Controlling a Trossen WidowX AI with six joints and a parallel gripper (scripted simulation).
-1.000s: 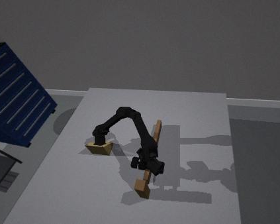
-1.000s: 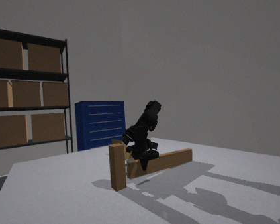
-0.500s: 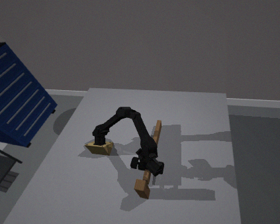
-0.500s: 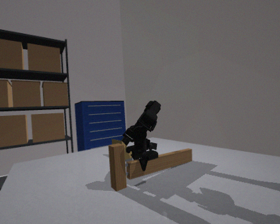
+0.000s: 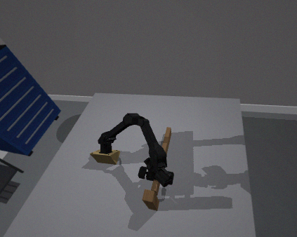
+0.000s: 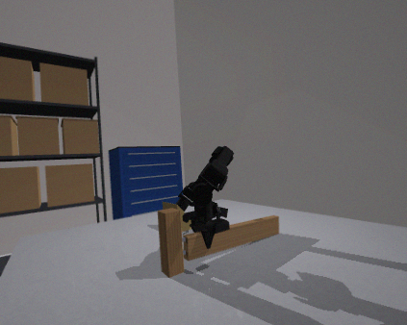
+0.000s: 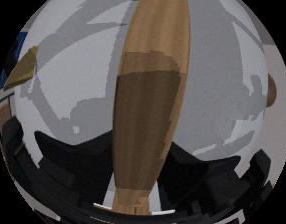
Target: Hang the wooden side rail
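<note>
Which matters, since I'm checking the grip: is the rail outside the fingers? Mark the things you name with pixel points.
No, the rail [image 7: 148,110] runs between the fingers.

The side rail [image 5: 166,144] [image 6: 246,234] [image 7: 151,100] is a long, straight, mid-brown wooden board with visible grain, standing on its narrow edge. Its near end points at the headboard post [image 5: 150,199] [image 6: 171,242], a short, square-sectioned upright block of similar wood. A narrow gap separates them, with small grey steel hooks [image 6: 185,235] in it; their seating is too small to tell.
</note>
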